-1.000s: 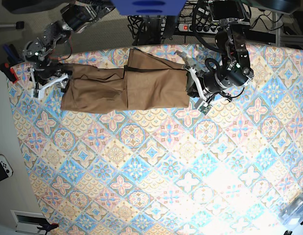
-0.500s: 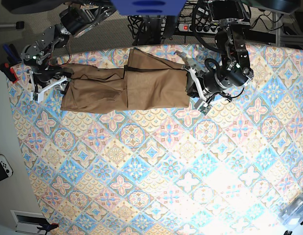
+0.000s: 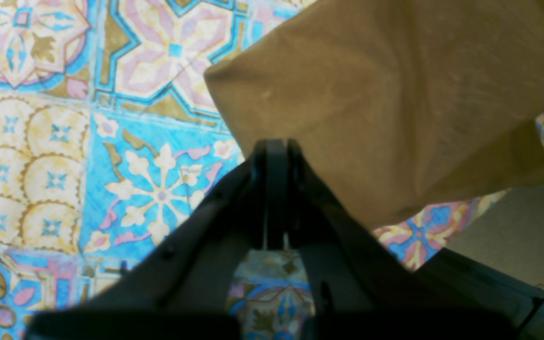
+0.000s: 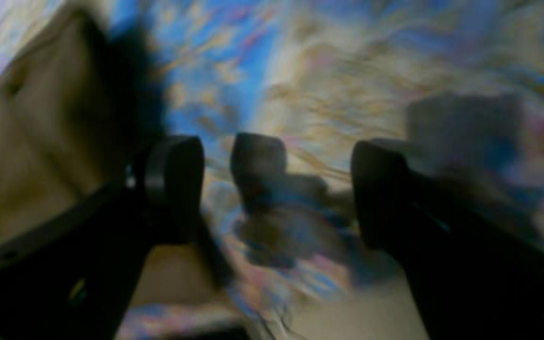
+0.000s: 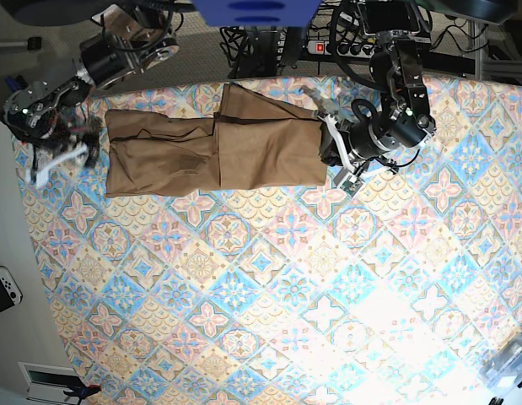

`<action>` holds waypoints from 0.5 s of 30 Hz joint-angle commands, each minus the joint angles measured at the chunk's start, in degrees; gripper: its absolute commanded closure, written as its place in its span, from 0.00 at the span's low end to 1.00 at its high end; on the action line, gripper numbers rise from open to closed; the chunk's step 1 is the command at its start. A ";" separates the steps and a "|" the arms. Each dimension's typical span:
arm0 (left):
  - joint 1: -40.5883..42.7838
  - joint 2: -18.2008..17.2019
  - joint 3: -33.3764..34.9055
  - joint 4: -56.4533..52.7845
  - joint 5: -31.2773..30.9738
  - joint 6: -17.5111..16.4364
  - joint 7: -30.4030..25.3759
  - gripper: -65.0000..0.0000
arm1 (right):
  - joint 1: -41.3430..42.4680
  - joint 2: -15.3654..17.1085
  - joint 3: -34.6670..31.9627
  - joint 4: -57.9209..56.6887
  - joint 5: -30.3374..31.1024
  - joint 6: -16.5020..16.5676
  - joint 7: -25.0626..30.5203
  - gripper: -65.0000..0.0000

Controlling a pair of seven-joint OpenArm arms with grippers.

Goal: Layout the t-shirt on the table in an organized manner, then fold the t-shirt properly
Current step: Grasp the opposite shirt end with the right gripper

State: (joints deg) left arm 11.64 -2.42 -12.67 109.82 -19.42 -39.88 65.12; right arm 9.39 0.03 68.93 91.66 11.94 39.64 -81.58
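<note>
left hand (image 3: 274,156) pinched closed, right hand (image 4: 276,189) spread wide

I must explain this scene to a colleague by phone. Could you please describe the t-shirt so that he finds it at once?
Start from the large table covered in pastel tile-pattern cloth. Along its far edge, near the robot's base, lies the t-shirt, spread between the two arms. It is the only plain tan-brown cloth on all that blue, pink and cream ornament.
</note>
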 commanded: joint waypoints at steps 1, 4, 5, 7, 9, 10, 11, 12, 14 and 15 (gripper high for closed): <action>-0.52 0.00 0.05 0.99 -0.93 -0.12 -1.08 1.00 | 1.29 1.51 -0.22 1.31 3.13 0.36 1.58 0.28; -0.52 0.00 0.05 0.99 -0.93 -0.12 -0.99 1.00 | -0.02 1.68 -0.22 1.22 5.86 0.36 1.58 0.28; -0.52 0.00 0.14 0.99 -0.93 -0.12 -0.99 1.00 | -0.73 1.68 -0.22 1.22 5.86 0.36 1.58 0.28; -0.52 0.00 0.14 0.99 -0.93 -0.12 -0.99 1.00 | -1.70 1.68 -0.31 1.22 5.95 0.36 1.58 0.28; -0.52 0.00 0.14 0.99 -0.93 -0.12 -0.99 1.00 | -1.96 1.68 -0.40 1.22 6.03 0.36 1.58 0.28; -0.52 0.00 0.14 0.99 -0.93 -0.12 -0.99 1.00 | -1.96 1.68 -0.40 1.22 6.03 0.36 1.58 0.28; -0.52 0.00 0.14 0.99 -0.93 -0.12 -0.99 1.00 | -1.96 1.68 -0.40 1.22 6.12 0.36 1.58 0.28; -0.52 0.00 0.14 0.99 -0.84 -0.12 -0.99 1.00 | -1.96 1.68 -0.40 1.22 7.00 0.36 1.58 0.28; -0.52 0.00 0.14 0.91 -0.84 -0.12 -0.99 1.00 | -2.05 1.68 -0.40 1.22 11.22 0.36 1.58 0.28; -0.52 0.00 0.14 0.82 -0.84 -0.12 -0.99 1.00 | -2.13 1.68 -0.40 1.22 13.33 0.36 1.58 0.28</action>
State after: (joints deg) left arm 11.77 -2.42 -12.56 109.82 -19.42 -39.88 65.12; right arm 6.70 0.86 68.42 91.88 24.64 39.66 -80.77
